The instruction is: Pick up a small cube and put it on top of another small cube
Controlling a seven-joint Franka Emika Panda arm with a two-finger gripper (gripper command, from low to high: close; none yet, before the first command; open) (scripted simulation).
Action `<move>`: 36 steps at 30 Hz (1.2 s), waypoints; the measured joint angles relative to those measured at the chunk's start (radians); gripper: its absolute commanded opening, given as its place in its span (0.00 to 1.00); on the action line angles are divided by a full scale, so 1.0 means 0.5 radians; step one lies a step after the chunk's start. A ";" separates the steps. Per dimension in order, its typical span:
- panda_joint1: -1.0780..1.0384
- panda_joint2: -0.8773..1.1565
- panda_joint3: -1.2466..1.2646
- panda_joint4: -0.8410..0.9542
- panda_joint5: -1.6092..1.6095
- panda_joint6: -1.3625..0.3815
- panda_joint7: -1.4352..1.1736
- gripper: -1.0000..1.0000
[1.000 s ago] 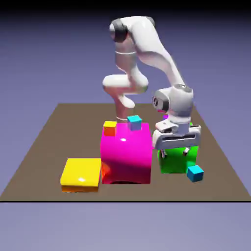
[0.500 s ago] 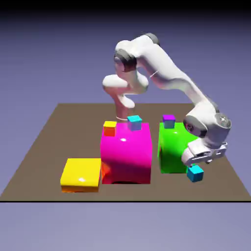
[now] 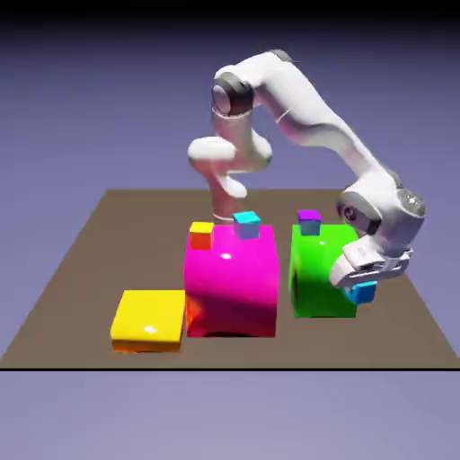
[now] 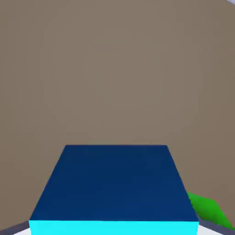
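A: Where is the cyan cube with blue sides (image 3: 362,292)?

B: The small cube is gripped in the white two-finger tool (image 3: 374,281), held above the brown, flat surface (image 3: 135,260), toward its right edge in the exterior view. In the hand view, its dark blue side and bright cyan face fill the space between the fingertips (image 4: 215,228).

A: What stands beside it?

B: The large, glossy green block (image 3: 314,278), just to the cube's left in the exterior view. A small cube with a purple top (image 3: 309,222) sits on that block, near its upper left corner.

A: And the cube with a cyan top and lavender sides (image 3: 246,225)?

B: It rests atop the large, glossy magenta block (image 3: 232,292), near the middle of the surface, and shares that perch with a small yellow-topped cube with orange-red sides (image 3: 201,236), seen to its left.

A: Farther out?

B: A low, glossy yellow block (image 3: 150,316) lies left of the magenta one, toward the surface's near left corner. The white robot arm (image 3: 310,117) arches over from the far edge.
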 measured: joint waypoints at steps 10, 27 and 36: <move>0.054 -0.725 -0.366 -0.280 0.225 -0.353 -0.319 0.00; -0.027 -1.834 -1.013 -0.795 0.607 -0.827 -0.813 0.00; -0.020 -1.837 -1.002 -1.077 0.616 -0.547 -0.816 1.00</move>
